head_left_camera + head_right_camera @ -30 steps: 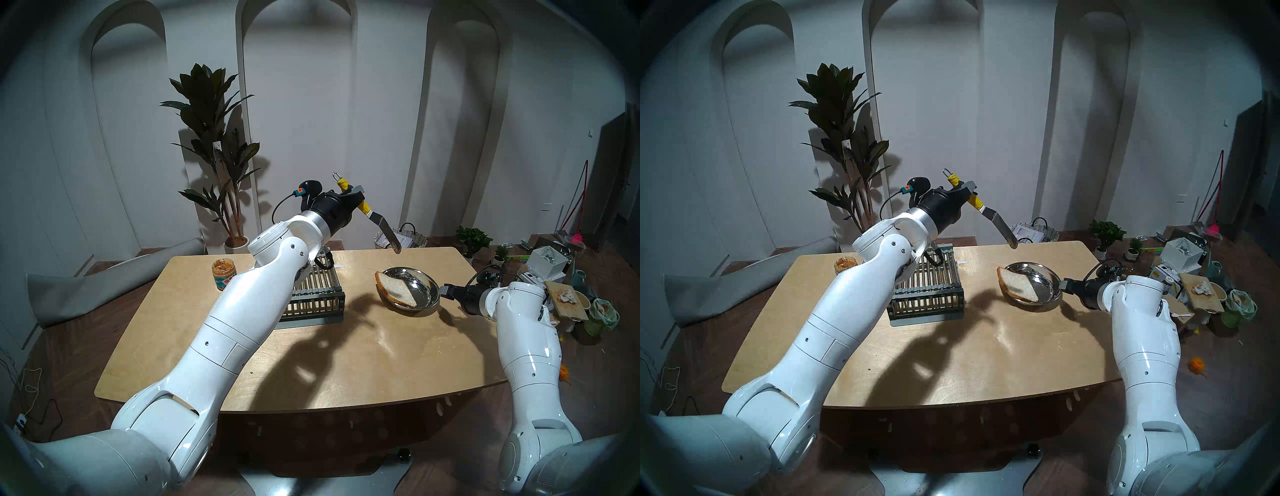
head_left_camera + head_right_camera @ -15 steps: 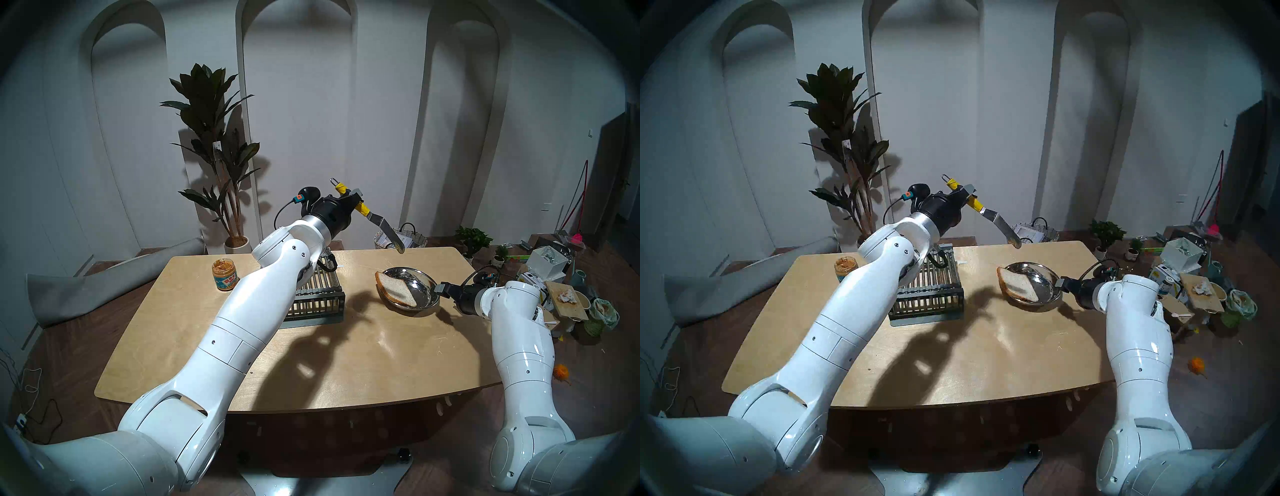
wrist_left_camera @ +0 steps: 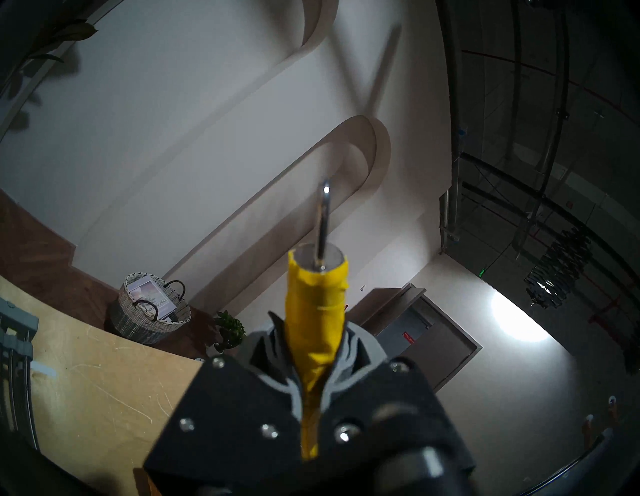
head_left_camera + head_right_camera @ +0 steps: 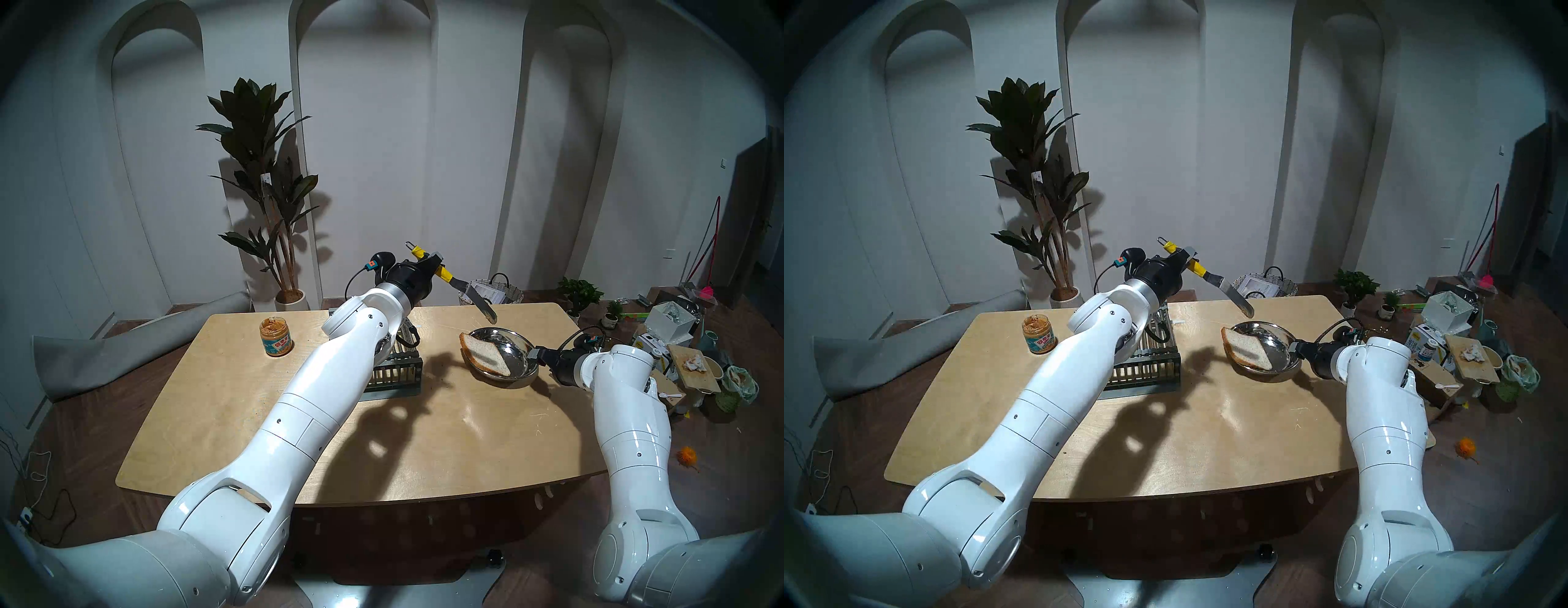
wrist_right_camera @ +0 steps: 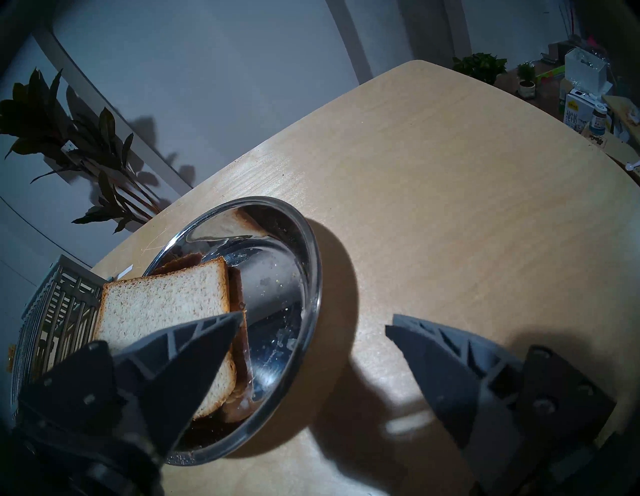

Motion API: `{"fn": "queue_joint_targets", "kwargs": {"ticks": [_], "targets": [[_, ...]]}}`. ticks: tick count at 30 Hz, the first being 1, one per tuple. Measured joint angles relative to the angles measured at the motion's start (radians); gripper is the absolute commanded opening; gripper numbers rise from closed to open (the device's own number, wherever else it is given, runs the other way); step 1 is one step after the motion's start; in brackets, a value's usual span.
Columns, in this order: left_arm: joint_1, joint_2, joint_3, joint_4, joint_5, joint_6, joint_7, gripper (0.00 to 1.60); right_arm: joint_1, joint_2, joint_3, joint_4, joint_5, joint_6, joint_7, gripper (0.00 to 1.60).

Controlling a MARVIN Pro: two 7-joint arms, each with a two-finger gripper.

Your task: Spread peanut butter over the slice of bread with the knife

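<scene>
Above the far right part of the table, the left gripper is clamped tight on the yellow handle of the knife, its blade slanting down toward the steel dish with a dab of peanut butter on the tip. The slice of bread leans in the left half of that dish, crumb face up and bare. The rest of the paste sits in the jar, far left on the table, well apart from the dish.

The right gripper has its fingers spread wide and grips nothing; one finger hangs at the dish's right rim, short of the bread, the other over bare table beside the dish's near right rim.

To do this step well, I judge the blade should come down flat, not edge-on, landing on the high end of the slice and drawing lightly along it, since the bread rests tilted and could slide. The open gripper could steady the dish rim first.
</scene>
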State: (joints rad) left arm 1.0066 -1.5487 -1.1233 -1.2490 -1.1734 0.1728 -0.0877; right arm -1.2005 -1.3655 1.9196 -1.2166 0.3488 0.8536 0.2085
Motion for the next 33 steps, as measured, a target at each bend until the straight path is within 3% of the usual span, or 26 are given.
{"fn": "queue_joint_targets", "kwargs": {"ticks": [9,16,18,21,31,33], "targets": [[-0.009,-0.032,-0.001,0.075,-0.016,-0.017,-0.001,0.00,0.014,-0.002,-0.013,0.054,0.000,-0.026,0.005,1.24],[-0.016,-0.052,0.000,0.119,-0.022,-0.032,-0.005,0.00,0.028,0.008,-0.020,0.099,0.000,-0.048,0.007,1.07],[-0.018,-0.056,0.000,0.129,-0.023,-0.036,-0.006,0.00,0.032,0.010,-0.022,0.109,0.000,-0.053,0.007,0.91],[-0.021,-0.061,0.000,0.138,-0.025,-0.040,-0.007,0.00,0.036,0.013,-0.024,0.116,0.000,-0.058,0.008,0.80],[-0.034,-0.088,-0.014,0.207,-0.045,-0.056,0.006,0.00,0.047,0.019,-0.032,0.133,0.000,-0.077,0.010,0.75],[-0.033,-0.093,-0.018,0.215,-0.047,-0.060,0.029,0.00,0.048,0.019,-0.033,0.136,0.000,-0.080,0.010,0.67]]}}
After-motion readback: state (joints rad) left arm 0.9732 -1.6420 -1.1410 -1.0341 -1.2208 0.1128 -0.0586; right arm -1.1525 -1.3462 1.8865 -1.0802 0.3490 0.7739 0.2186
